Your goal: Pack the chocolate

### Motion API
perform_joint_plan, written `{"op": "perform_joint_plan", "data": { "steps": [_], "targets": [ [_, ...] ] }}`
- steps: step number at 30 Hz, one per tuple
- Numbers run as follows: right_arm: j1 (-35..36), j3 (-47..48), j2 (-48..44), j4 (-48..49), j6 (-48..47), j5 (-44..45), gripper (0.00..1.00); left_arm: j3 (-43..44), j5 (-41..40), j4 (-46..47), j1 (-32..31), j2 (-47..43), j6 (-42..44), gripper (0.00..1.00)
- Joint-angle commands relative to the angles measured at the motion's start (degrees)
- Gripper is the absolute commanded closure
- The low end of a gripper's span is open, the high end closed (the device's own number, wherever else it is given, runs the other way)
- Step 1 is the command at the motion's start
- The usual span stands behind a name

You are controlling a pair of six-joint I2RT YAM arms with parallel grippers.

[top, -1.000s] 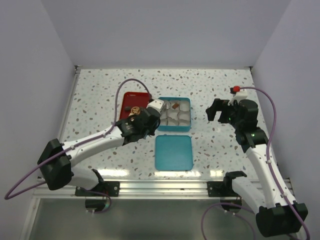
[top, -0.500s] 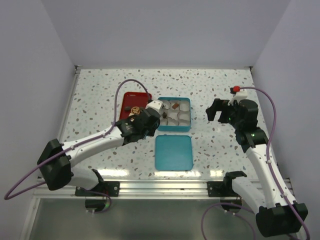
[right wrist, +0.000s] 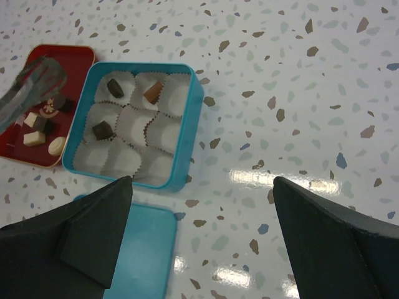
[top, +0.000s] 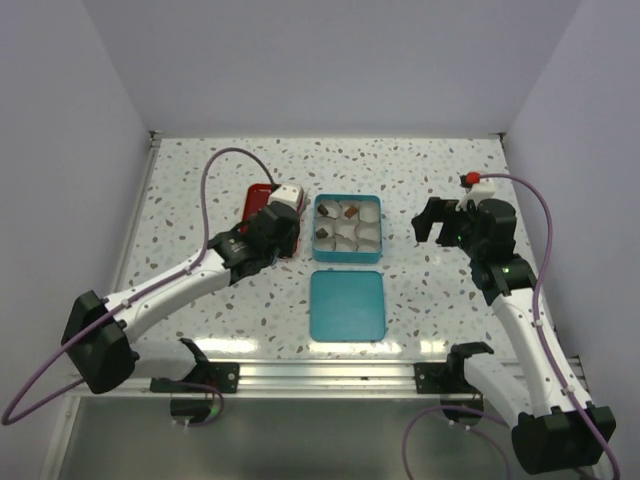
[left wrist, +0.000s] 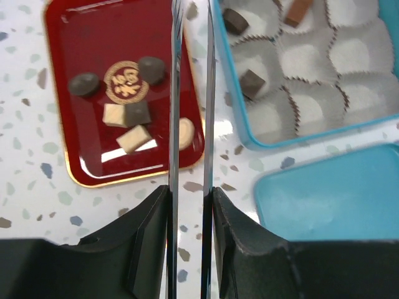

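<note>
Six choc pcs (left wrist: 137,112) on tray (left wrist: 81,31), beside L claw (left wrist: 191,12), tips (left wrist: 175,18) slightly apart, empty

- You'll find a red tray (left wrist: 93,37) with a gold emblem lying just left of the teal tin (right wrist: 191,134).
- White paper cups (left wrist: 365,53) line the tin.
- The teal lid (top: 347,304) lies flat on the speckled table (top: 430,170), on the tin's near side.

Nine small bite-sized chocolate pieces (left wrist: 137,112) in all. Six sit on one red rectangular tray with gold emblem (left wrist: 93,37): three dark, three cream. Three sit in one teal square tin (left wrist: 249,140): two dark, one reddish-brown. Nine white pleated paper cups (left wrist: 365,53). One flat teal square lid (left wrist: 330,199). One speckled counter (top: 200,170). Two arms: left end effector (left wrist: 191,9), right end effector (right wrist: 201,187).
</note>
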Motion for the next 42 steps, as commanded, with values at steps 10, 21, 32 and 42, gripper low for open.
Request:
{"op": "perform_joint_plan", "data": {
  "steps": [10, 21, 32, 42],
  "targets": [
    [-0.1, 0.2, 0.4, 1.0, 0.0, -1.6, 0.01, -6.7, 2.2, 4.5, 11.0, -4.9, 2.6, 0.63],
    [-0.1, 0.2, 0.6, 0.9, 0.0, -1.7, 0.01, -10.0, 6.9, 7.1, 10.9, -5.8, 0.9, 0.6],
    [-0.1, 0.3, 0.4, 0.8, 0.0, -1.7, 0.01, -10.4, 5.8, 7.2, 11.0, -4.1, 1.0, 0.56],
    [-0.1, 0.3, 0.7, 0.9, -0.2, -1.6, 0.01, -10.2, 5.5, 7.0, 10.8, -1.8, 1.1, 0.56]
  ]
}}
